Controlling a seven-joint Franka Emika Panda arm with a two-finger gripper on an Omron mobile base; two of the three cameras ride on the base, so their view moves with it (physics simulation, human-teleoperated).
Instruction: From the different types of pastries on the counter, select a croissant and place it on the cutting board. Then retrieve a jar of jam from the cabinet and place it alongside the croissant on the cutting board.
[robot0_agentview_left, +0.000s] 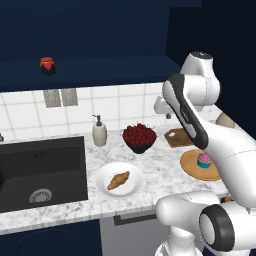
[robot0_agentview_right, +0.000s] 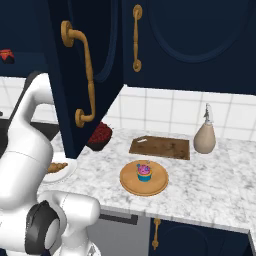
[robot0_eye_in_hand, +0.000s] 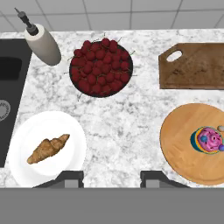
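Jaws (robot0_eye_in_hand: 111, 177) open, empty, high above worktop (robot0_eye_in_hand: 131, 127). You want croissant (robot0_eye_in_hand: 48, 148) on plate (robot0_eye_in_hand: 26, 173) by front edge: light, flaky, crushable; pinch gently across thick middle. Board (robot0_eye_in_hand: 197, 65) at back edge.

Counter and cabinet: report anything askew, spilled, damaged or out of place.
Nothing stands out. The croissant lies whole on its white plate, the cupcake stands upright on the round wooden disc, the cherries stay in their bowl, and the cutting board lies flat and bare. The jam jar sits upright in the cabinet.
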